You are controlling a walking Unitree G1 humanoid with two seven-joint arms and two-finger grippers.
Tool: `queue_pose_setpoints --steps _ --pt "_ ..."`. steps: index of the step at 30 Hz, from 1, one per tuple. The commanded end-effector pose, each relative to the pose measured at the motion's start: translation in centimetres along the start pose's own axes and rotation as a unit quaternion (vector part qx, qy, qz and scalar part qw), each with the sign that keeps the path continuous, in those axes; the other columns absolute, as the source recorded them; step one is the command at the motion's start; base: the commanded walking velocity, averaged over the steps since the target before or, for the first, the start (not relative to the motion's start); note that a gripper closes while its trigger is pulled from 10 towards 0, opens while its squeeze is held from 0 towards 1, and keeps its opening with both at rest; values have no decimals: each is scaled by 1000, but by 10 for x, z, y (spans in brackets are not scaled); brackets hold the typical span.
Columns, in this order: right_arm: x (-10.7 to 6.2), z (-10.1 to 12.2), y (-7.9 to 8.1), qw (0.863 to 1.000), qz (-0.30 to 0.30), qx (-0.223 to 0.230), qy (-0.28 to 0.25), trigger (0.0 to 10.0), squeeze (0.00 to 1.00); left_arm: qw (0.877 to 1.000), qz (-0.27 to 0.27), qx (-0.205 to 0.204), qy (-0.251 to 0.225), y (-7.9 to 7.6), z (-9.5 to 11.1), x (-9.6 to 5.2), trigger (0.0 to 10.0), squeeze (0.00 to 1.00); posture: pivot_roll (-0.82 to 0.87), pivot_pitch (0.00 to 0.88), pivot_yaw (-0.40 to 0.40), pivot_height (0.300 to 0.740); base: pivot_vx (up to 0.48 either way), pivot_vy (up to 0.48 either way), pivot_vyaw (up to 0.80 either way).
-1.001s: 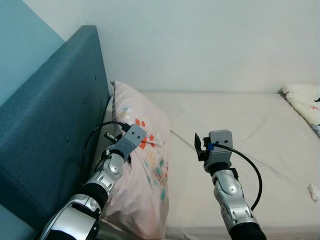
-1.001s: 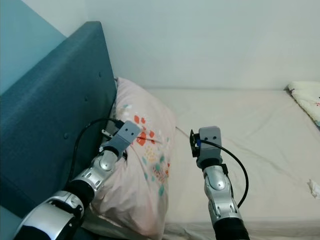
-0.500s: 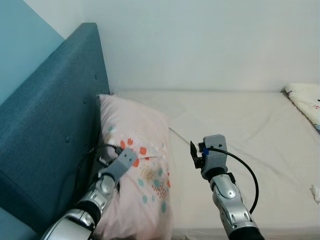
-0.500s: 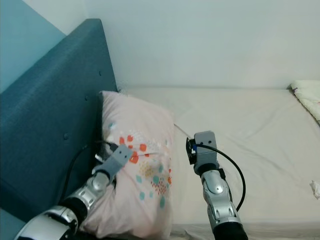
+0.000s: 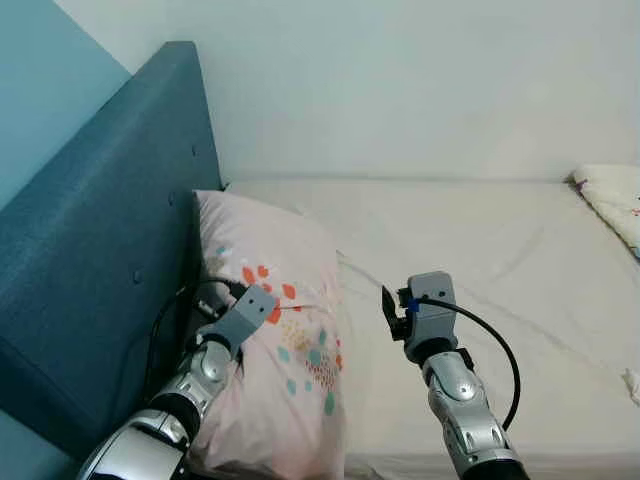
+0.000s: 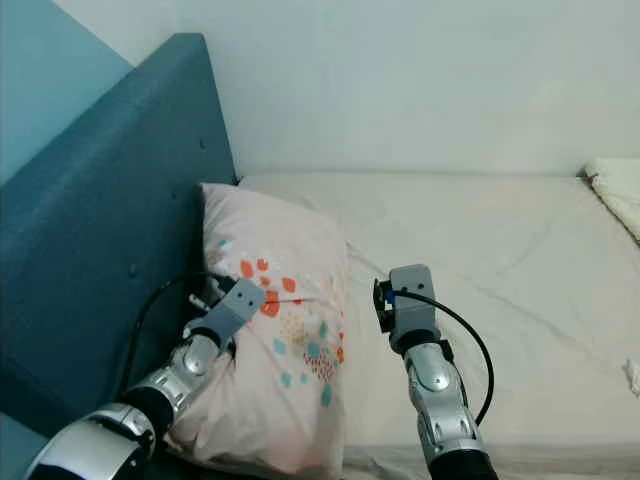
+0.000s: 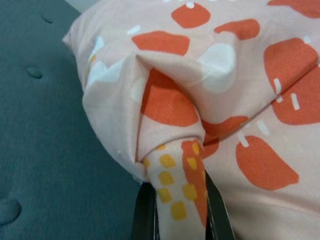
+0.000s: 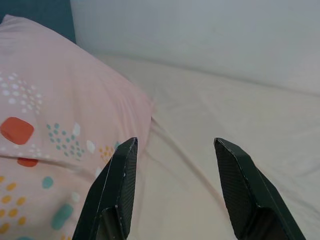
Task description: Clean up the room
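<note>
The bed carries one pink pillow, lying at the bed's head end against the blue headboard. The pillow is pale pink with orange, teal and yellow spots and white dashes. A second piece of bedding, white and patterned, sits at the bed's far right edge. My left gripper is clamped on a pinched fold of the pillow's fabric near the headboard. My right gripper hovers over the sheet just beside the pillow, fingers apart.
</note>
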State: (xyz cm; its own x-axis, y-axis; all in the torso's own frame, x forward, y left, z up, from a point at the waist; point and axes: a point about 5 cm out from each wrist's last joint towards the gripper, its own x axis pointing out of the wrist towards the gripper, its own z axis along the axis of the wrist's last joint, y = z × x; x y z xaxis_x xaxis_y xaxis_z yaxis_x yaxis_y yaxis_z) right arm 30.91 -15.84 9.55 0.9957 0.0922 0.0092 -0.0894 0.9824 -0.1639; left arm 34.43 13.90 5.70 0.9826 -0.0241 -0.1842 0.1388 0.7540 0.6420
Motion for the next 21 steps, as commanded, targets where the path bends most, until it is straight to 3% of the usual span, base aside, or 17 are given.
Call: queue_pose_setpoints --steps 1,7,8,9,11,12,14,15,16,17,21 --pt "-4 -5 2 1000 2 -5 14 10000 0 1000 -12 7 -13 -2 6 2 10000 0 -67 122 -6 740 0 0 0" --pt "-5 -5 2 1000 0 -4 15 10000 0 999 -36 19 11 -8 -2 -1 10000 0 -69 123 -1 740 0 0 0" --pt "-5 -5 2 1000 0 -4 15 10000 0 999 -35 20 14 -8 -4 -2 10000 216 -69 123 -1 740 0 0 0" --pt "-5 -5 3 1000 0 -3 16 10000 0 999 -37 19 23 -8 -8 -3 10000 588 -70 128 -4 740 0 0 0" --pt "-5 -5 3 1000 0 -3 16 10000 0 999 -39 19 28 -8 -11 -4 10000 588 -70 128 -6 740 0 0 0" --pt "-4 -4 3 1000 0 -3 16 10000 0 999 -36 15 32 -7 -14 -5 10000 1000 -70 127 -11 740 0 0 0" --pt "-4 -4 4 1000 1 -3 16 10000 0 999 -29 9 32 -5 -14 -5 10000 1000 -70 126 -13 740 0 0 0" --pt "-4 -3 4 1000 2 -4 16 10000 0 999 -18 3 28 -1 -13 -4 10000 663 -69 126 -16 740 0 0 0" --pt "-4 -3 4 1000 2 -4 16 10000 0 999 -18 3 28 -1 -13 -4 10000 663 -69 126 -16 740 0 0 0" --pt "-3 -3 4 1000 4 -4 16 10000 0 1000 1 -6 4 7 -5 0 10000 0 -67 123 -24 740 0 0 0" --pt "-2 -2 5 1000 6 -4 16 10000 0 1000 18 -21 -15 17 4 5 10000 0 -64 121 -30 740 0 0 0"
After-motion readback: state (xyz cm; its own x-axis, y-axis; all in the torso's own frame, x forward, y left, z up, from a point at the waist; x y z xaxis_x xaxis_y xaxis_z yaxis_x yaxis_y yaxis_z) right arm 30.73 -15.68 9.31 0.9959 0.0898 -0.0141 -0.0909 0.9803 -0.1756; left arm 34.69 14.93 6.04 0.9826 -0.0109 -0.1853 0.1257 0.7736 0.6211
